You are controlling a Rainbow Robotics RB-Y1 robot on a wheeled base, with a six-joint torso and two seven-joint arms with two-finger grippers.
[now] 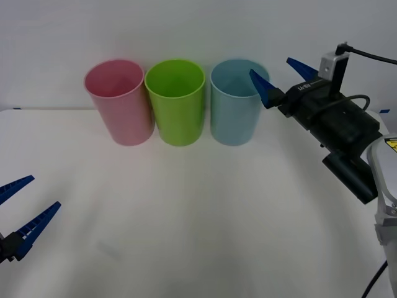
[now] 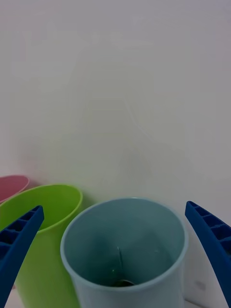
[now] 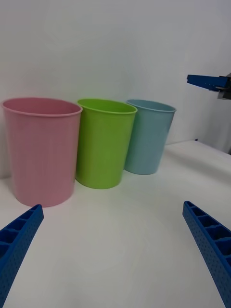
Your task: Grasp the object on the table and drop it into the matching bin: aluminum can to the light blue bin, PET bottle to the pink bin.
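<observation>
From the front, the pink bin, lime green bin and light blue bin stand side by side at the white table's far edge, with broad bare surface before them. The right gripper hovers splayed and empty above the blue bin's rim; the left gripper waits open, well above the table at the near left. In the right wrist view, the can's silver top glints at the light blue bin's bottom. In the left wrist view, open tabletop lies before all three bins.

Overhead front view, two wrist views, perhaps low, sharing light blue bin.
</observation>
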